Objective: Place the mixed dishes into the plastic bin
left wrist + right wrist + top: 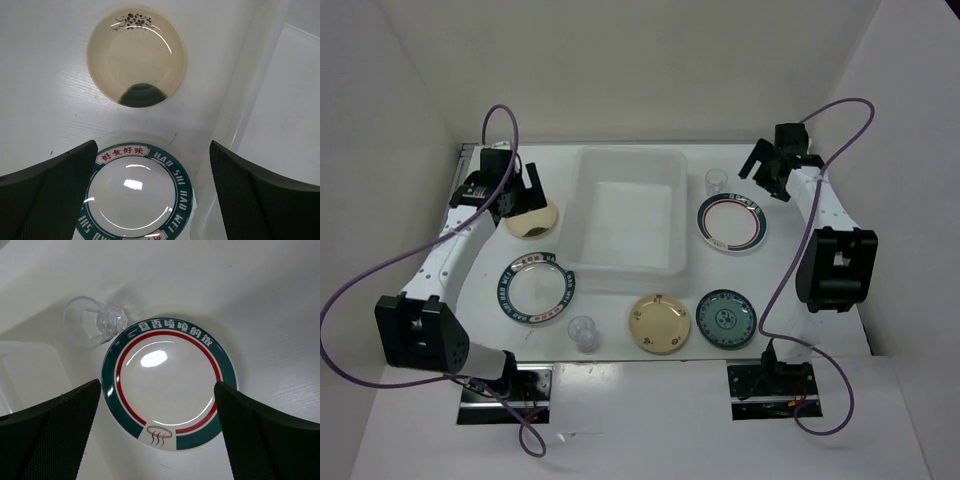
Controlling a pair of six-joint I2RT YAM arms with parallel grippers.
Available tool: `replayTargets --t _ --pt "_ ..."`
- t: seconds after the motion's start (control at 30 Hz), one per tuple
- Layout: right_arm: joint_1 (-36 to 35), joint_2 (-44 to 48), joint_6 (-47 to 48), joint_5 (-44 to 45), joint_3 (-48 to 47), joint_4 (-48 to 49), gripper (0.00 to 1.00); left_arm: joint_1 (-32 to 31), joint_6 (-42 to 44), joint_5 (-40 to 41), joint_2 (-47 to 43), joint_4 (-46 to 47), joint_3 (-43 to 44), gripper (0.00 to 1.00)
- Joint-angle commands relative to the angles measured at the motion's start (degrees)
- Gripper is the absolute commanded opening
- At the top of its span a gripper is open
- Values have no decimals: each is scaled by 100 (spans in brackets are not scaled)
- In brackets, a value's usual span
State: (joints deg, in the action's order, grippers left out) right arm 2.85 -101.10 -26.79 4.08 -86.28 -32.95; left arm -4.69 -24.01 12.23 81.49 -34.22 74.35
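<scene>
The plastic bin [630,210] stands mid-table and holds nothing that I can see. My left gripper [523,203] is open and empty above the cream bowl [532,222], left of the bin. In the left wrist view the bowl [136,62] lies ahead, and the blue-rimmed plate [137,192] lies between my fingers [50,195]. My right gripper [772,183] is open and empty over the back right. The green-red rimmed plate [731,222] and a clear cup [716,180] lie below it; both show in the right wrist view, plate [169,385] and cup [92,322].
The blue-rimmed plate [535,288], a second clear cup [583,333], the cream-yellow plate [659,323] and the teal plate [726,318] lie along the front. The bin wall shows at the right of the left wrist view [270,125]. White walls enclose the table.
</scene>
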Motion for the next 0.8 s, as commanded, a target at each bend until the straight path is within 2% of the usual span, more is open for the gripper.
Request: replayTargets --t 0.0,0.1,0.23,0.33,0.53,0.57,0.67,0.77 --pt "-293 -129 393 -100 -442 8 100 -23 -147 131 -467 292 -261 99" --pt "-557 -532 508 13 -740 61 100 -23 -148 130 -714 398 -315 99" --pt "-610 -1165 508 216 -1556 -186 98 -23 -384 666 -792 398 -315 99" --pt "-610 -1377 560 216 -1769 -90 89 -23 -612 781 -1116 669 -613 99" --pt "-610 -1851 508 348 -2426 -44 74 -23 -719 342 -1496 1066 -1123 99" --pt "-610 -1965 508 348 -2559 -45 66 -23 -719 263 -1496 1066 -1211 99" --pt "-610 -2396 508 295 -2964 -212 56 -23 -719 158 -1548 1066 -1265 99" --pt "-610 -2748 508 225 -3193 -335 52 -23 -772 157 -1601 1119 -1265 99"
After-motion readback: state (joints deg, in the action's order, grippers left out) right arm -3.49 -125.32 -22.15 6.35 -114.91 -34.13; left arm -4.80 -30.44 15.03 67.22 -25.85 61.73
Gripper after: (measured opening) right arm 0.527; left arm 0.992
